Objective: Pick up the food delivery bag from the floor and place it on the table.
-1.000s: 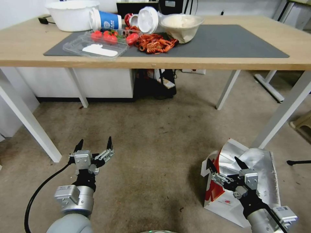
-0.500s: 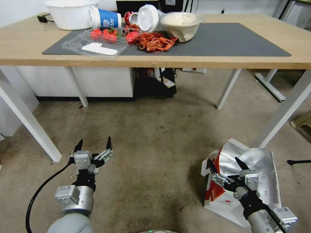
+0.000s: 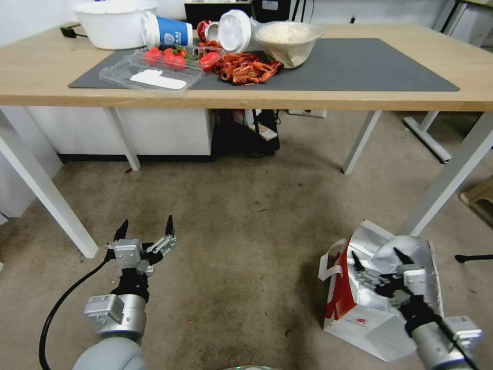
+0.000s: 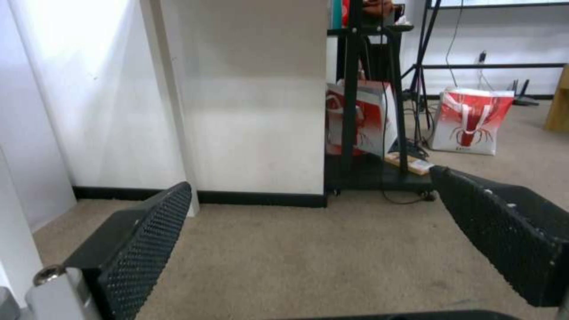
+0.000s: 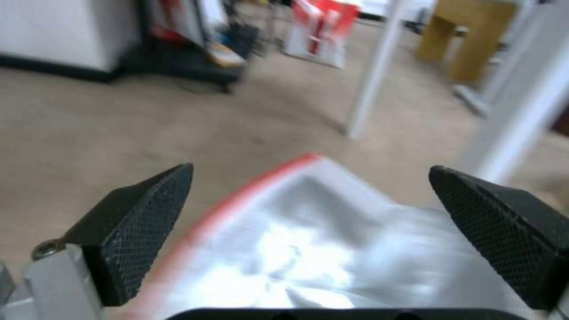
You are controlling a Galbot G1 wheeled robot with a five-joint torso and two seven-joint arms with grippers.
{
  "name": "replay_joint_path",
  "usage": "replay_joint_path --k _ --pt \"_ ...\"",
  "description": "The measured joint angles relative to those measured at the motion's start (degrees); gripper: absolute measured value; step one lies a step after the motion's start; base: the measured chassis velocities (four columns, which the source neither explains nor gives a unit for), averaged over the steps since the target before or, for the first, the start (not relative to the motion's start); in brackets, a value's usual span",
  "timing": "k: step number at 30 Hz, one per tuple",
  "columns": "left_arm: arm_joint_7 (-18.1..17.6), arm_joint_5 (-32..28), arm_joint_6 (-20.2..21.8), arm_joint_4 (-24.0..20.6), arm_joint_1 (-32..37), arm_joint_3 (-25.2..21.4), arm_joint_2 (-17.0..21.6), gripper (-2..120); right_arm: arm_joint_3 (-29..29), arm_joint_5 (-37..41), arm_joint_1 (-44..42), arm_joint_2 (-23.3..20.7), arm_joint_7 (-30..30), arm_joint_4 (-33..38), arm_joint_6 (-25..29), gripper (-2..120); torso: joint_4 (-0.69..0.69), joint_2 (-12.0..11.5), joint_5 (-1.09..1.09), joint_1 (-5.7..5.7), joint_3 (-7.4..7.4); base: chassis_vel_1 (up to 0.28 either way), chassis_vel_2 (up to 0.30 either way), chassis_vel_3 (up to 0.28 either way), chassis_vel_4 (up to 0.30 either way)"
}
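Note:
The food delivery bag (image 3: pixel 359 313) stands on the floor (image 3: pixel 246 231) at my right, red and white outside, with its silver foil lining (image 3: pixel 416 252) open upward and white handles on the left side. My right gripper (image 3: pixel 377 255) hangs open just over the bag's mouth, one finger toward either side of the foil; the right wrist view has the foil (image 5: pixel 308 249) close below the spread right gripper (image 5: pixel 309 169). My left gripper (image 3: pixel 146 223) is open above bare floor at my left, and the left wrist view also has it open (image 4: pixel 311 178). The table (image 3: pixel 41 72) with its dark mat (image 3: pixel 359 67) stretches ahead.
A white table leg (image 3: pixel 447 180) slants down right beside the bag, another (image 3: pixel 46 190) stands at the left. On the table are a white bowl (image 3: pixel 115 23), a blue cup (image 3: pixel 167 32), crayfish (image 3: pixel 246 67) and a clear tray (image 3: pixel 151 72). The mat's right end is bare.
My right gripper has moved forward and to the right, from the bag's red side to over its foil mouth. The left gripper stayed at the same height.

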Motion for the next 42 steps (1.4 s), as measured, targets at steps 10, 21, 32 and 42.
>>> replay_joint_path --k 10,21,32,42 --pt "0.46 0.80 0.46 0.00 0.18 0.07 -0.54 100 2.47 5.21 9.80 -12.55 8.97 -12.75 -6.08 100 0.00 0.09 0.01 0.01 0.00 0.000 0.000 0.000 0.000" --pt "0.48 1.65 0.39 -0.26 0.84 -0.27 -1.46 100 -1.65 7.56 18.07 -15.50 14.77 -20.34 -13.78 100 0.00 0.14 0.00 0.02 0.00 0.000 0.000 0.000 0.000" --pt "0.56 2.31 0.05 -1.06 1.66 -0.52 -1.86 100 -2.89 9.01 20.24 -16.23 16.28 -23.89 -19.72 100 0.00 0.17 -0.01 0.02 0.00 0.000 0.000 0.000 0.000" --pt "0.61 2.86 -0.47 -1.61 2.37 -0.52 -2.22 100 -2.91 9.29 20.54 -16.79 15.41 -25.12 -23.08 100 0.00 0.19 -0.01 0.03 0.00 0.000 0.000 0.000 0.000"
